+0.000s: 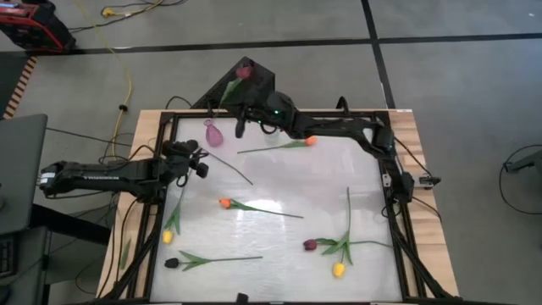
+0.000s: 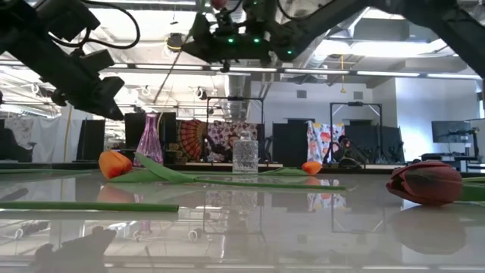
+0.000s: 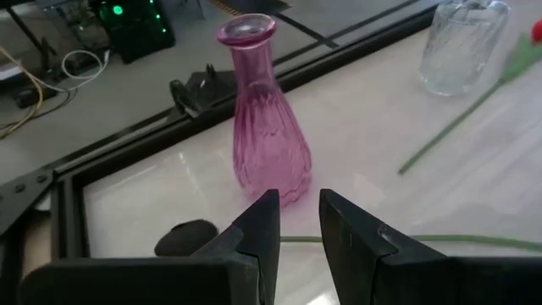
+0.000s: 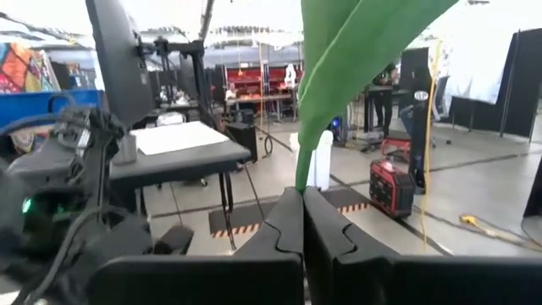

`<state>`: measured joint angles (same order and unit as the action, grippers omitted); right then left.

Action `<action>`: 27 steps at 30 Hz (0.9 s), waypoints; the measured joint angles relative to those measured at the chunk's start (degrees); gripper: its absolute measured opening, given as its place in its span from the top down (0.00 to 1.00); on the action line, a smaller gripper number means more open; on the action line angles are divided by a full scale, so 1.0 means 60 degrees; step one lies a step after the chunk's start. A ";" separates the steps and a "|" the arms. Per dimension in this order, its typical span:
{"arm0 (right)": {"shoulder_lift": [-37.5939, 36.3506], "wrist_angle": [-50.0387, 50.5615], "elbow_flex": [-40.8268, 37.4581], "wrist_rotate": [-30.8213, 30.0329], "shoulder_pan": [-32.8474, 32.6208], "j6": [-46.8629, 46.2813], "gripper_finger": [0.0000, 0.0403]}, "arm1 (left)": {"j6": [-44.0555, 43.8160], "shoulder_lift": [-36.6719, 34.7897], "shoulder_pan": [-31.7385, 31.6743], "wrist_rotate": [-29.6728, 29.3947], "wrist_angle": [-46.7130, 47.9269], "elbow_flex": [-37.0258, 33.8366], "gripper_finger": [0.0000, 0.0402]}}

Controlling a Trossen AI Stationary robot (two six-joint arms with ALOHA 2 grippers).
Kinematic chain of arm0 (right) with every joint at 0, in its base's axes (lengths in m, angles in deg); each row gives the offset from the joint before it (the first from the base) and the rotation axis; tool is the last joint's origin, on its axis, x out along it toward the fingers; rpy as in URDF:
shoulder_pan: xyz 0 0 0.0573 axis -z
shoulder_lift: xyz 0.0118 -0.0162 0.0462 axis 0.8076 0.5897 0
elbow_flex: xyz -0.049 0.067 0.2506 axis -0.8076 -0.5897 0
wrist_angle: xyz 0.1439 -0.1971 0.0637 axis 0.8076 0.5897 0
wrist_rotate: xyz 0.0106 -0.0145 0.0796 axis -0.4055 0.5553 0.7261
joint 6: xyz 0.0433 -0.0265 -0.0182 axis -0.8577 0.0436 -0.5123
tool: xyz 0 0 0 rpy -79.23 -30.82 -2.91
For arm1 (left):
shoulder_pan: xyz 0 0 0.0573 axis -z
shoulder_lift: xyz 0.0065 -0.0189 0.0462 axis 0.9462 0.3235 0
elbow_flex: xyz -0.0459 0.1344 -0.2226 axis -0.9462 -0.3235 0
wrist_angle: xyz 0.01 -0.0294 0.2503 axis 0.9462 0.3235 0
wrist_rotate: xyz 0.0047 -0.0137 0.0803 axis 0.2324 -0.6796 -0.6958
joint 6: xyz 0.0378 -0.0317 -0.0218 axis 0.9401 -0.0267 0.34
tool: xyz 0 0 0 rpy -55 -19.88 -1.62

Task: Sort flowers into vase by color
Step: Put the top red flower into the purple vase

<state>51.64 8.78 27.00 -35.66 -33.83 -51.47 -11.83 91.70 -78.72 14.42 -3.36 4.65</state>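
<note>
My right gripper (image 1: 235,108) is high over the table's far edge, shut on a dark maroon tulip (image 1: 244,74) whose broad green leaf (image 4: 339,68) fills its wrist view. My left gripper (image 3: 299,222) hovers at the far left with a narrow gap between its fingers. It is just short of the pink vase (image 3: 264,119), above a thin green stem (image 3: 440,242) lying on the table. A clear glass vase (image 3: 464,42) stands farther right. Orange (image 1: 311,141) (image 1: 224,203), yellow (image 1: 168,237) (image 1: 339,270), maroon (image 1: 310,245) and dark (image 1: 171,263) tulips lie flat on the table. My right gripper pinches the maroon tulip between its two shut fingers, low on the green leaf (image 4: 298,174) where it narrows to the stem. The flower is lifted clear of the table, and the leaf and head stand out beyond the fingertips.
The table top (image 1: 279,182) is white and glossy inside a black frame (image 1: 398,212). A dark lump (image 3: 186,238) lies by my left fingers. Cables and a red generator (image 1: 34,25) sit on the floor beyond the far edge. Bare table shows between the scattered flowers.
</note>
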 joint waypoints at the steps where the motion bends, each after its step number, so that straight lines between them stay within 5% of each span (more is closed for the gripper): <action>1: 0.0145 0.0119 0.0268 0.0000 0.0000 -0.0001 0.95 | 0.0004 -0.0031 0.0000 -0.0003 0.0066 0.0000 0.81; 10: 0.1212 0.1374 0.2000 -0.0037 0.0102 0.0063 0.95 | 0.0070 -0.0022 0.0000 -0.0005 0.0225 0.0000 0.81; 27: 0.1205 0.1324 0.2054 -0.0042 0.0318 0.0325 0.95 | 0.0084 -0.0021 0.0000 -0.0008 0.0306 0.0000 0.81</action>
<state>58.87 16.72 39.32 -35.92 -31.92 -49.52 -11.33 91.57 -78.72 14.37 -1.53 4.65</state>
